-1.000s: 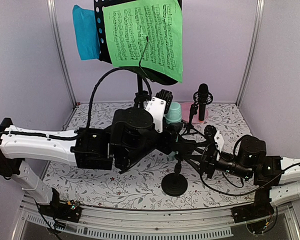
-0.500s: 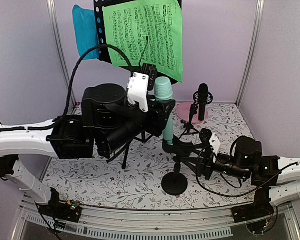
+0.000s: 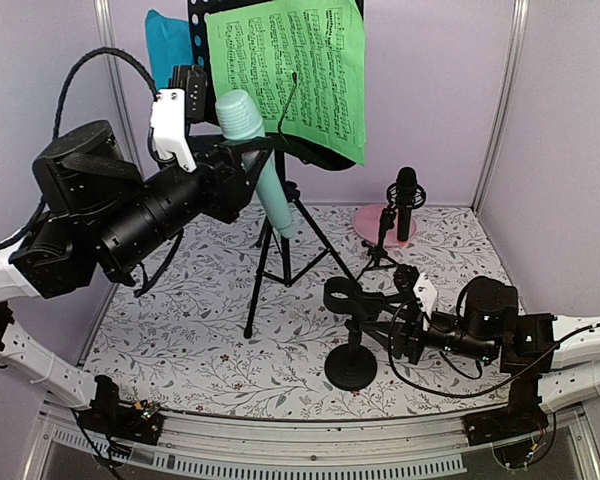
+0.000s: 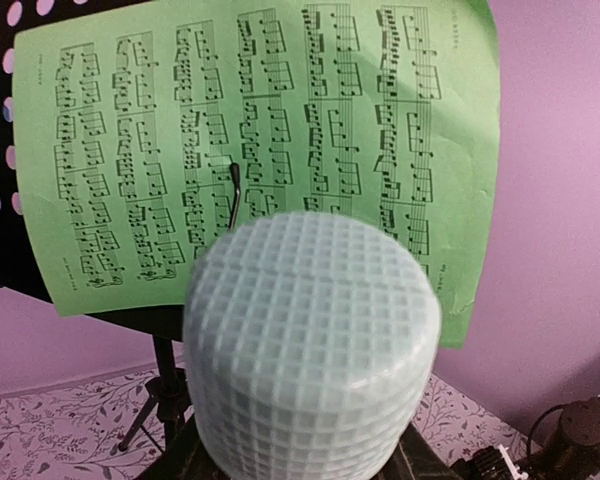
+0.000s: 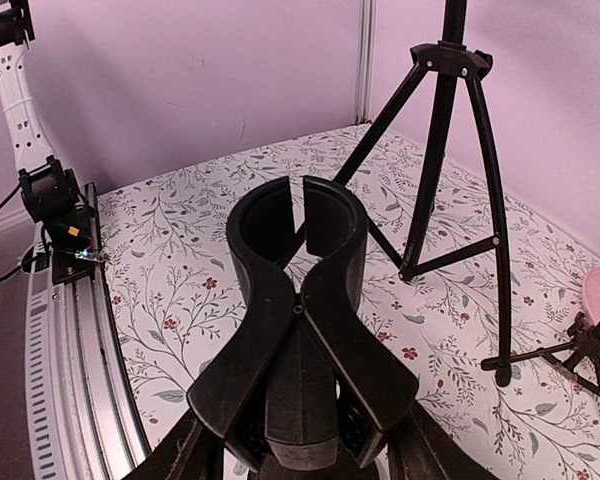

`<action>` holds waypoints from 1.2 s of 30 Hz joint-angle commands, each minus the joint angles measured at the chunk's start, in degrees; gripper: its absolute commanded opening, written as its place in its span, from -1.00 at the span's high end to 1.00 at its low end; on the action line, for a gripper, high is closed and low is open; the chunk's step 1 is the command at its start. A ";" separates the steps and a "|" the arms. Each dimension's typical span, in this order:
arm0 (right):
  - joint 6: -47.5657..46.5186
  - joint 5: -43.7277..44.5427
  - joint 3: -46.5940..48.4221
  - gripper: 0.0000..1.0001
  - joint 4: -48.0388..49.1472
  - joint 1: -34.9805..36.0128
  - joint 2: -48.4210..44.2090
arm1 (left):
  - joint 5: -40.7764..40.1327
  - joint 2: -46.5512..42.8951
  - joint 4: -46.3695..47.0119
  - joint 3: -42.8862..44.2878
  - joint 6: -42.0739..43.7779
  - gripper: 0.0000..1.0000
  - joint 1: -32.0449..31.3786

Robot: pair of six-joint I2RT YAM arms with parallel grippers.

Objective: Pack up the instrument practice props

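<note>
My left gripper [image 3: 245, 168] is shut on the mint-green microphone [image 3: 263, 170] and holds it tilted in the air, in front of the lower left part of the black perforated rack [image 3: 202, 60]. Its grille head [image 4: 310, 340] fills the left wrist view, with my fingers [image 4: 180, 462] either side. The green sheet [image 3: 290, 70] and blue sheet [image 3: 168, 62] rest on the rack. My right gripper [image 3: 398, 318] is shut on the clip [image 5: 298, 290] of the round-based mic support [image 3: 350, 368]; the clip ring is empty. The black microphone [image 3: 406, 198] stands in the second support at the back right.
The rack's tripod legs [image 3: 280, 250] spread over the middle of the floral table. A round pink plate [image 3: 372, 220] lies behind the small support's legs [image 5: 580, 350]. Purple walls close in at the back and both sides.
My left arm has lifted the mint-green microphone out of the support's clip and swung it up and to the left. My right gripper has stayed on the clip.
</note>
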 commanded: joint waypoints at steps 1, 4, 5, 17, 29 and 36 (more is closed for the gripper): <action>-0.66 0.32 -1.11 1.00 0.74 0.07 0.20 | -5.86 -4.03 -6.33 -2.61 0.61 0.36 0.09; 0.32 0.21 -1.12 1.00 0.99 0.07 0.17 | -8.91 -8.18 -9.53 -7.10 -2.02 0.36 0.85; 1.33 0.13 -1.11 0.99 1.03 0.08 0.12 | -9.24 -9.70 -10.37 -9.03 -3.27 0.36 1.28; 5.65 2.08 -2.42 0.41 0.39 0.11 -2.87 | -2.55 -18.57 -29.53 -18.42 -23.76 0.41 10.29; 7.59 4.20 1.72 -0.90 -4.71 0.07 -3.43 | 23.24 -16.17 -33.11 -24.35 -28.23 0.40 29.18; 9.78 3.06 4.85 -0.98 -8.95 0.08 -4.78 | 40.86 -9.94 -34.97 -24.75 -28.22 0.44 41.87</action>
